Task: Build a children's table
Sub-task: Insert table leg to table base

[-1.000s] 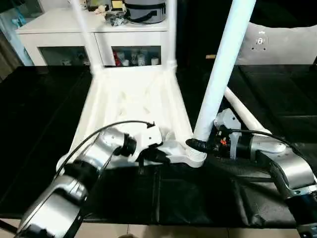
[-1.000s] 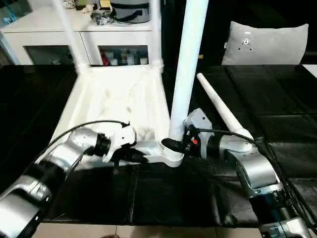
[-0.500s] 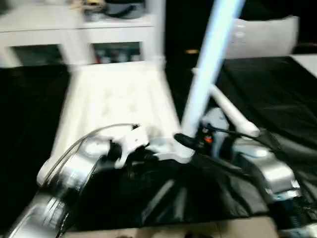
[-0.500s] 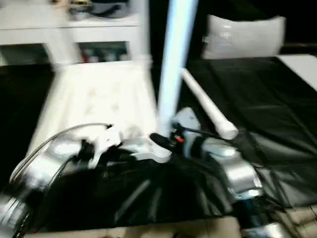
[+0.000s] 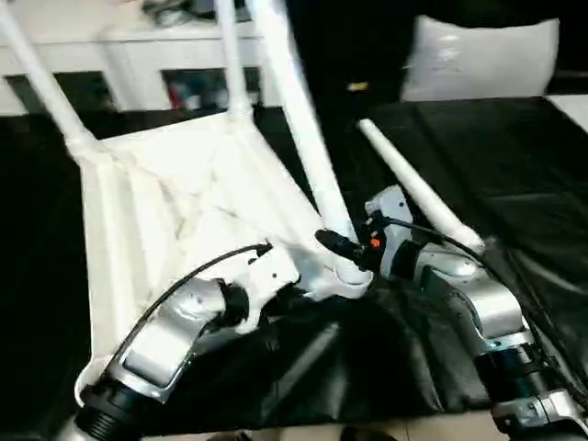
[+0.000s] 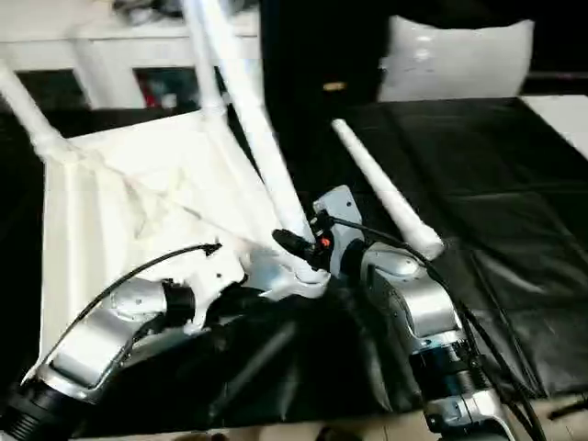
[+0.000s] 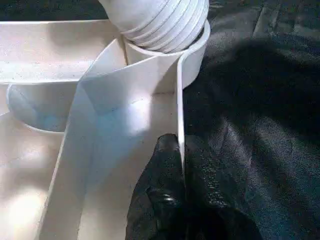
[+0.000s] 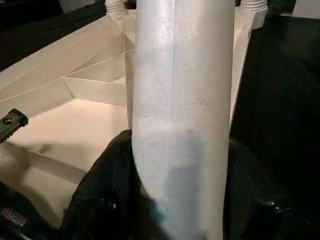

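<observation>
While left jaws (image 7: pixel 182 165) pinch tabletop (image 5: pixel 175 197) rim, right jaws (image 8: pixel 175 200) clamp leg (image 5: pixel 299 129) — top cropped.

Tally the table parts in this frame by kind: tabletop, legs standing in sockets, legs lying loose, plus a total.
Tabletop: 1
Legs standing in corner sockets: 3 — far left, far right, and the near one clamped by the right gripper
Legs lying loose on the black cover: 1
Total: 5 parts
</observation>
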